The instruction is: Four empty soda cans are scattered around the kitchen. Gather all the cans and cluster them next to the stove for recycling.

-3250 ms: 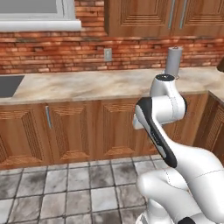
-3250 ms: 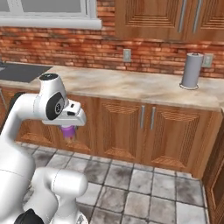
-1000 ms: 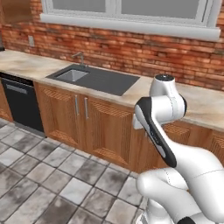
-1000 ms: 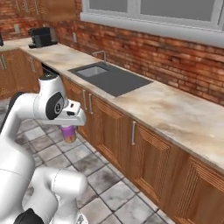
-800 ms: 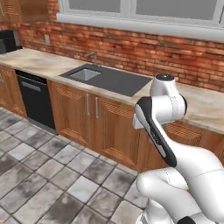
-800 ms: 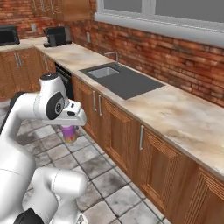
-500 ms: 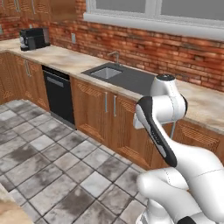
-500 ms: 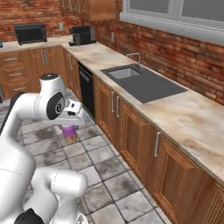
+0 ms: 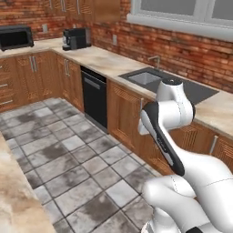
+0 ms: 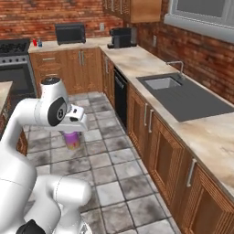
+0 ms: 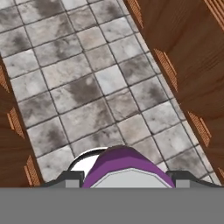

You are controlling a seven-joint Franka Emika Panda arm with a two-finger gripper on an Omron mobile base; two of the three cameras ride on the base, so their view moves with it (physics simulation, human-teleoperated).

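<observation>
My gripper [image 10: 71,135] hangs below the folded arm, pointing down over the tiled floor, and is shut on a purple soda can [image 10: 72,140]. In the hand view that soda can [image 11: 127,164] shows its silver top between the two fingertips [image 11: 70,177] of my gripper [image 11: 127,177]. The stove [image 10: 13,49], black with grates, stands far off at the upper left of the right base view. A small red soda can [image 10: 34,42] stands on the counter just right of the stove, with a small blue thing beside it.
A microwave [image 10: 70,33] and a coffee machine [image 10: 119,37] sit on the far counter. The sink [image 10: 183,97] and a black dishwasher [image 9: 94,98] line the cabinet run on the right. An island counter edge [image 9: 13,191] is at the left. Tiled floor [image 9: 59,150] lies between.
The whole scene has swung as the base turned and drove: the sink slid right, and the stove, microwave and coffee machine came into view. The arm holds its pose with the can.
</observation>
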